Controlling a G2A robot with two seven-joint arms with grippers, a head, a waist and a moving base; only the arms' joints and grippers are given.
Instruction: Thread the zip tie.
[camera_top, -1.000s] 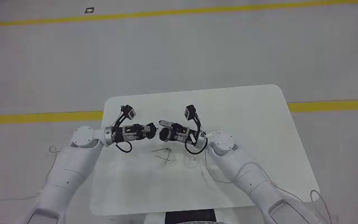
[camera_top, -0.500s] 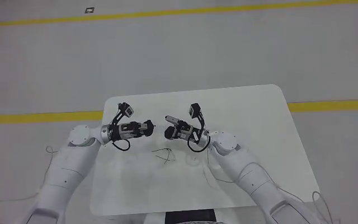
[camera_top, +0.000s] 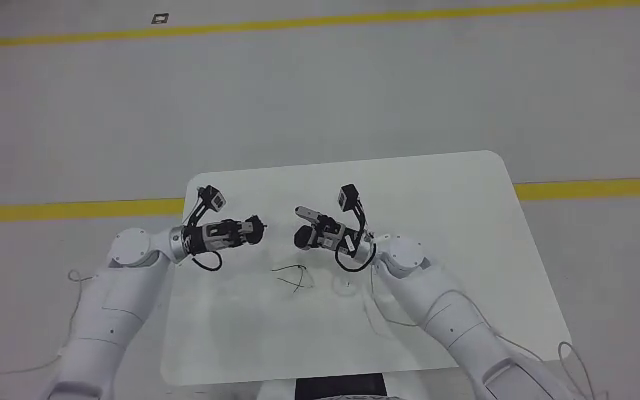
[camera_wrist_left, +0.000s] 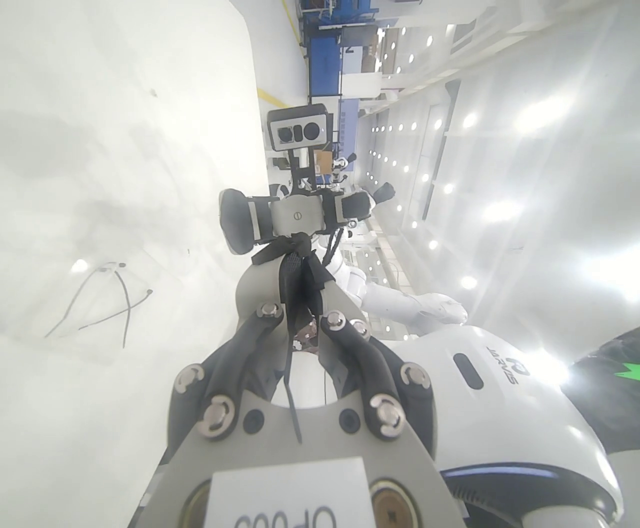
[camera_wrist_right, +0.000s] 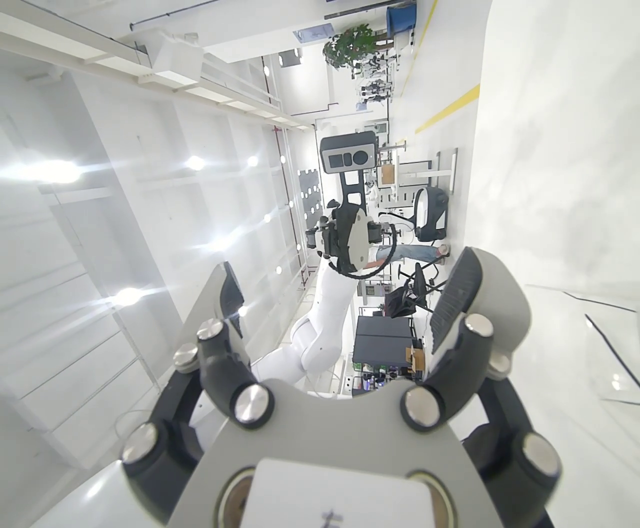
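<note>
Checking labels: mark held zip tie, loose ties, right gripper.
zip tie (camera_wrist_left: 295, 245), left wrist view: its dark bunched end.
loose ties (camera_wrist_left: 127, 307), left wrist view: where two strands cross.
right gripper (camera_wrist_right: 345, 280), right wrist view: midway between its fingertips.

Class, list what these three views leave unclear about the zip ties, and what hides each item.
1. Left wrist view: whether the zip tie in the shut left gripper is threaded; its fingers cover the head end.
2. Top view: how many loose ties lie on the table; too small.
3. Right wrist view: the loose ties are cut off by the edge, past the open right gripper.
</note>
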